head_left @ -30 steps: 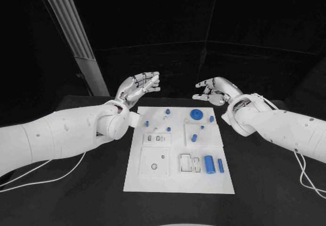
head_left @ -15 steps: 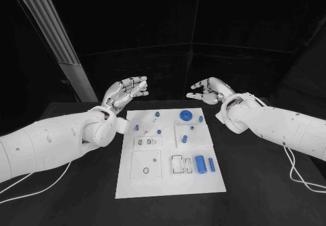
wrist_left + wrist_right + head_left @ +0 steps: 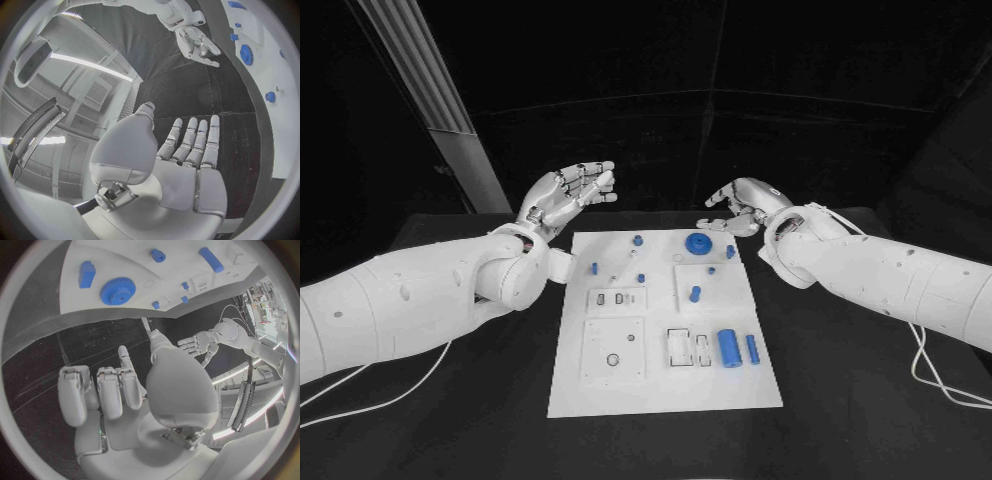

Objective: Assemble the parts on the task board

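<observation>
From the head view you're at the reach, nothing gripped: your left hand (image 3: 568, 195) is spread and your right hand (image 3: 743, 205) half-curled past the task board (image 3: 664, 385) mid-table, so next pick a part; the right wrist view shows the blue gear (image 3: 117, 291) lying flat and toothed.

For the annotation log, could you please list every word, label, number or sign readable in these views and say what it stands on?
None can be read. The task board bears only outlines and recesses, no print. The blue parts, such as the gear, carry no marks. Neither the left hand nor the right hand shows any lettering.
</observation>
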### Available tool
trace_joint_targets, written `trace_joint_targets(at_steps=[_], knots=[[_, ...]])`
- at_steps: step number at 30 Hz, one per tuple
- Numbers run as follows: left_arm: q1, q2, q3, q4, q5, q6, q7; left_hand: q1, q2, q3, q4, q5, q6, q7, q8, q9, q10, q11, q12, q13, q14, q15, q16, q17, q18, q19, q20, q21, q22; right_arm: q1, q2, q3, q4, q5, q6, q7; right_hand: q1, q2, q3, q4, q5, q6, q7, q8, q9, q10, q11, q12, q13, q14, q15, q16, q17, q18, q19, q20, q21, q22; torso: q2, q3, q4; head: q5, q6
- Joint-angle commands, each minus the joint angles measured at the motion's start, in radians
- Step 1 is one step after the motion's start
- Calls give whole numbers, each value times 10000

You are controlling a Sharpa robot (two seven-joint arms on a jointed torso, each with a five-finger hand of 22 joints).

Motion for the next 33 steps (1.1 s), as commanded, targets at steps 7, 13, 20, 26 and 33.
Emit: trace_joint_targets(at_steps=[7,13,20,26,33], knots=[[14,-20,9,13,-91,124,2159,18,118,-16,6,9,-99,1324,63,-12,-50,15,-37,-3,-73,28,-46,10,63,-82,-4,-28,-12,-96,265,7,-299,-1021,1062,-739,889,-167,385,-76,1045,223,147,95,65,1057,212,25,2628,1057,158,24,2628,-68,1086,126,31,2631,-14,11,-11,7,-24],[14,-29,9,15,-91,127,2145,18,118,-16,6,9,-99,1324,63,-12,-50,15,-37,-3,-73,28,-46,10,63,-82,-4,-28,-12,-118,402,7,-439,-1128,1290,-1010,1058,-131,435,-97,987,309,155,157,100,1057,222,25,2628,1057,166,24,2628,-68,1086,140,31,2631,-12,9,-4,15,-17],[14,-45,9,23,-91,124,2138,18,118,-16,6,9,-99,1324,63,-12,-50,15,-37,-3,-73,28,-46,10,63,-82,-4,-28,-12,-142,603,8,-687,-1177,1480,-1191,1128,-106,459,-113,950,296,166,155,103,1057,230,25,2628,1057,171,24,2628,-68,1086,146,31,2631,-10,5,4,37,-26],[14,-50,9,28,-91,124,2136,19,120,-17,6,9,-101,1324,64,-12,-51,15,-37,-3,-74,28,-46,10,63,-83,-4,-28,-12,-185,807,10,-922,-1320,1658,-1322,1215,-59,490,-129,887,189,178,105,86,1057,242,25,2628,1057,183,24,2628,-68,1086,157,31,2631,-10,8,5,37,-27],[14,-71,9,42,-91,110,2130,23,129,-22,5,10,-113,1325,70,-12,-55,16,-39,-3,-80,30,-48,10,61,-92,-4,-30,-14,-217,995,13,-1080,-1586,1863,-1409,1321,13,542,-175,831,139,131,86,81,1057,215,25,2628,1057,178,24,2628,-68,1086,161,31,2631,-10,15,-4,67,-35]])
